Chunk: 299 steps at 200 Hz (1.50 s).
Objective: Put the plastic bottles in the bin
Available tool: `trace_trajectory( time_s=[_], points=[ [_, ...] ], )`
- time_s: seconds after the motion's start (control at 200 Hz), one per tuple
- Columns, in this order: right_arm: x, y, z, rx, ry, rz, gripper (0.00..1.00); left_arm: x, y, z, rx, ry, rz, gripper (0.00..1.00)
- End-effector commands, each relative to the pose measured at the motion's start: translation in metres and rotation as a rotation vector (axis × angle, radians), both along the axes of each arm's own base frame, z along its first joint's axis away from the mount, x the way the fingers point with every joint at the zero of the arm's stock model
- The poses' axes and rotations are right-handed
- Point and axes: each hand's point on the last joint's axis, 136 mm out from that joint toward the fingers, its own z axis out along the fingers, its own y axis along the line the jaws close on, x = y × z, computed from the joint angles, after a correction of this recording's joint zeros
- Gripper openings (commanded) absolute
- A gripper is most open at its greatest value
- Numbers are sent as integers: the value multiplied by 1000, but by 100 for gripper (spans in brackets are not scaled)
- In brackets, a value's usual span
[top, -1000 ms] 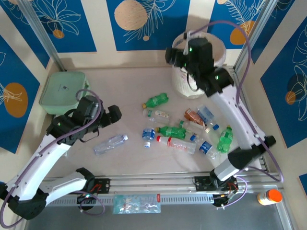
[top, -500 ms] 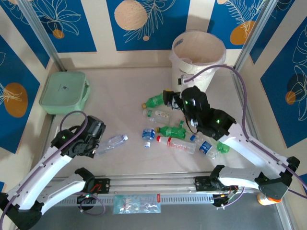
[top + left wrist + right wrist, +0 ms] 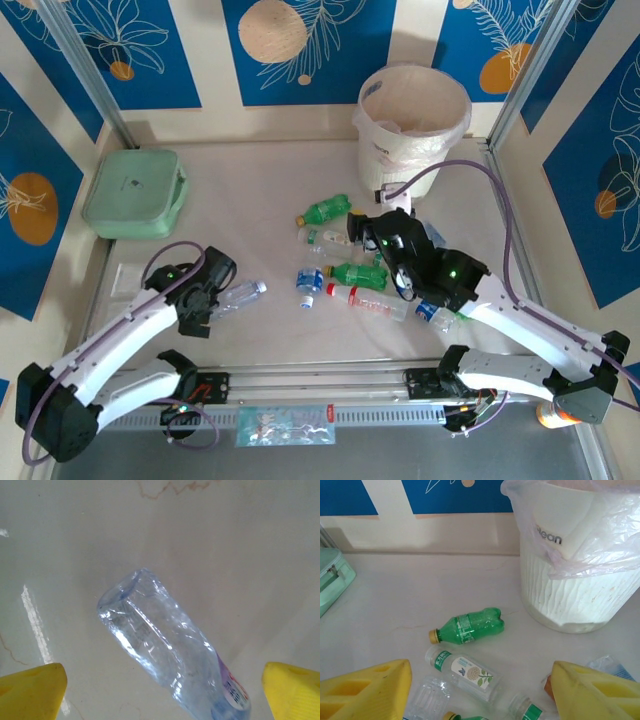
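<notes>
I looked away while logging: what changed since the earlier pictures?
The right gripper came back from over the large white bag-lined bin to the scattered small plastic bottles, open and empty. The left gripper, open, dropped over the lone clear plastic bottle, fingers either side. Bin, pale green lidded box and bottles stayed put.

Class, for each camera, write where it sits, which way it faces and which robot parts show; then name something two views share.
Top external: above and behind, facing down on the table; both arms.
Left wrist: behind the left gripper, open, facing down at a clear bottle.
Right wrist: behind the right gripper, open, raised, facing the bin and a green bottle.
Shared: top and right wrist, the bin.
</notes>
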Motion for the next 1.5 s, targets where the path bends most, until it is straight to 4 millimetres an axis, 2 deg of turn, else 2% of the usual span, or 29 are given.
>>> trace_trajectory(
  time_s=[0.0, 0.115, 0.51, 0.6, 0.735, 0.825, 1.04, 1.16, 1.305, 1.395, 1.49],
  points=[
    [0, 0, -1, 10, -11, -28, 74, 12, -10, -18, -66, 9, 3, 99],
    [1, 3, -8, 6, 2, -25, 74, 19, -16, -37, -118, 66, -11, 99],
    [2, 7, -21, -17, 31, -23, 74, 30, -16, -73, -146, 97, -48, 100],
    [2, 8, -20, -17, 29, -18, 74, 28, -13, -78, -136, 111, -48, 92],
    [3, 10, -18, -24, 26, -12, 74, 28, -9, -79, -129, 97, -47, 65],
    [4, 12, -18, -27, 28, -9, 74, 28, -8, -77, -130, 84, -46, 59],
    [3, 19, -9, -23, 22, 23, 74, 39, -8, -55, -119, 7, -84, 48],
    [-1, 24, -2, -8, 27, 58, 74, 53, -8, -27, -89, -71, -152, 45],
    [-7, 34, 5, 25, 45, 132, 75, 67, -11, 10, -62, -165, -254, 47],
    [-15, 45, 7, 39, 61, 216, 75, 81, -22, 33, -62, -280, -380, 48],
    [-27, 63, 11, 72, 92, 360, 75, 108, -47, 69, -13, -497, -642, 31]
  ],
)
